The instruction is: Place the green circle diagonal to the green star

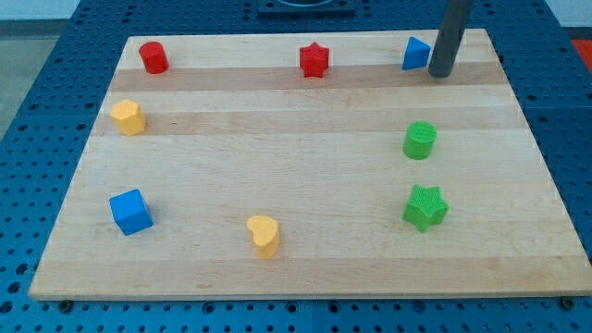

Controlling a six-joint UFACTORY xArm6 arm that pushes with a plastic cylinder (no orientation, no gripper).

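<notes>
The green circle [420,141] stands at the view's right, above the green star [425,207], almost straight over it with a gap between them. My tip [440,74] rests on the board near the view's top right, just right of the blue triangle [415,54] and well above the green circle, touching neither green block.
The wooden board [296,185] also holds a red cylinder [154,57] at top left, a red star [314,60] at top middle, a yellow block [129,117] at left, a blue cube [130,212] at lower left and a yellow heart [264,235] at bottom middle.
</notes>
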